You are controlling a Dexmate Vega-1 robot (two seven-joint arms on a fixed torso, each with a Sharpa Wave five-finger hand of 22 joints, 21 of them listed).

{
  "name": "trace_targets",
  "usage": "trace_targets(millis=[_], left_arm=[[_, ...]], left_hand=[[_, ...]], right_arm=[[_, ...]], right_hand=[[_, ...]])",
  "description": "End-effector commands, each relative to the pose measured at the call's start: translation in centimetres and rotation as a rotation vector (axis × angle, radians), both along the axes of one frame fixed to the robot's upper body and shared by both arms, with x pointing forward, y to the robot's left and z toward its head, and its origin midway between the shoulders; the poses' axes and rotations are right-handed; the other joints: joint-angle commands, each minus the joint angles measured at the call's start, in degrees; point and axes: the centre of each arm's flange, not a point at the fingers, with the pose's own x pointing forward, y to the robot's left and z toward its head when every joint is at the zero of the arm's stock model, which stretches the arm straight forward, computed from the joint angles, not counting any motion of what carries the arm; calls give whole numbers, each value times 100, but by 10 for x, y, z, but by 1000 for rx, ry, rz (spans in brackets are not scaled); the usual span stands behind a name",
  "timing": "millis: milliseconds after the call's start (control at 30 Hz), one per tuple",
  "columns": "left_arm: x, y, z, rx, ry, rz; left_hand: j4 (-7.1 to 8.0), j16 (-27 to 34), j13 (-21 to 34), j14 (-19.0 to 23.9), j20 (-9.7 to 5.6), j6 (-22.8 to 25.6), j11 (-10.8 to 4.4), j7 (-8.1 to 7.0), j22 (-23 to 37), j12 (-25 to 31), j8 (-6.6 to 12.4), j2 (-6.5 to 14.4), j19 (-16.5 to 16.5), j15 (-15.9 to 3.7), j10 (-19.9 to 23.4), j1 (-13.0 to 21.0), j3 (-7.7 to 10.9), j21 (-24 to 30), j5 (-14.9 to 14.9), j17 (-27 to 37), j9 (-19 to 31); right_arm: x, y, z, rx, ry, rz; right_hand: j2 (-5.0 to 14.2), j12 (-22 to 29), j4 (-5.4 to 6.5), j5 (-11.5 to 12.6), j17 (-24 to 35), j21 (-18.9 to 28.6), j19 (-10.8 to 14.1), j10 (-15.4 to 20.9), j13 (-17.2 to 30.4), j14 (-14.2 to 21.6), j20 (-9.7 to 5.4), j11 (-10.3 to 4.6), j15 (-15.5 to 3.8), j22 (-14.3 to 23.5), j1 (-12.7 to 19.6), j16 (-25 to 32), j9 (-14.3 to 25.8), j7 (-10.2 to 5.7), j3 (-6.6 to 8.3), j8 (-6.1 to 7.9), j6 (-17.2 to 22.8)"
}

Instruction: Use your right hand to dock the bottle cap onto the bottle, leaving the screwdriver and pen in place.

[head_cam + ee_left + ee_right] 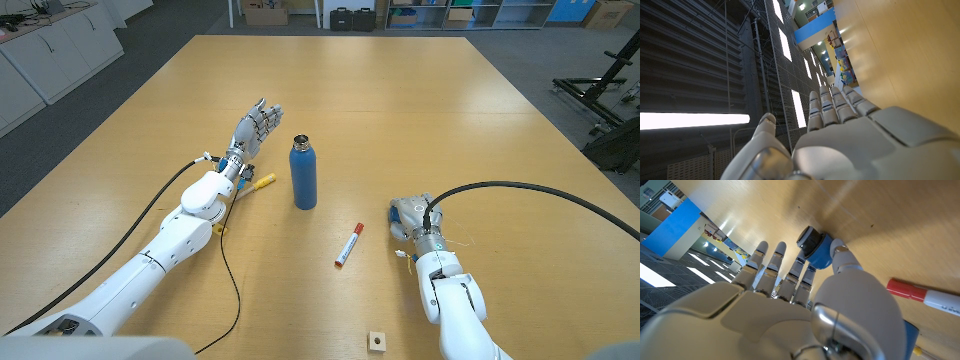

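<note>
The blue bottle (304, 172) stands upright mid-table with its mouth uncovered. Low over the table to its right is my right hand (411, 217). The blue bottle cap (816, 247) with a black end lies at the table between this hand's thumb (840, 252) and nearest finger. The thumb touches the cap and the other fingers are partly bent. The pen (349, 244) with a red cap lies between the bottle and my right hand, and shows again as the pen (922, 294). The yellow-handled screwdriver (262, 182) lies by my left wrist. My left hand (252, 127) holds nothing, fingers extended.
A small wooden cube (376, 341) sits near the table's front edge. Black cables trail from both arms across the table. Cabinets, boxes and black equipment stand beyond the table's far and right edges.
</note>
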Motion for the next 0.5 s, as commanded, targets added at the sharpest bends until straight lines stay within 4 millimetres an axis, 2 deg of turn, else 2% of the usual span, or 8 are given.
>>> trace_targets(millis=[33,300,500], left_arm=[[2,-2,1,2,0,-3],[2,-2,1,0,0,-3],[1,-1,-2,-4,4,-2]], left_hand=[[-36,-9,13,48,19,65,4,-11,26,-19,-14,43,-5,-15,49,-19,-4,-2,2,8,16],[-41,-11,13,47,22,70,-6,-10,26,-24,-17,46,-11,-15,43,-21,-4,-4,2,9,17],[-45,-11,14,48,22,73,11,-13,26,-26,-20,49,-11,-21,43,-23,-4,-3,1,9,18]], right_arm=[[-1,-7,-2,36,-40,31],[-3,-14,0,89,-94,39],[-6,-20,1,161,-147,60]], right_hand=[[70,38,27,51,-8,21,120,260,25,138,-23,-26,-777,12,85,33,13,-107,39,86,321],[68,33,33,51,-8,28,167,328,24,194,-42,-26,-771,12,81,42,11,-109,33,107,378],[31,20,27,49,-16,35,215,410,23,82,-125,-29,-751,17,79,-25,6,-112,12,132,449]])
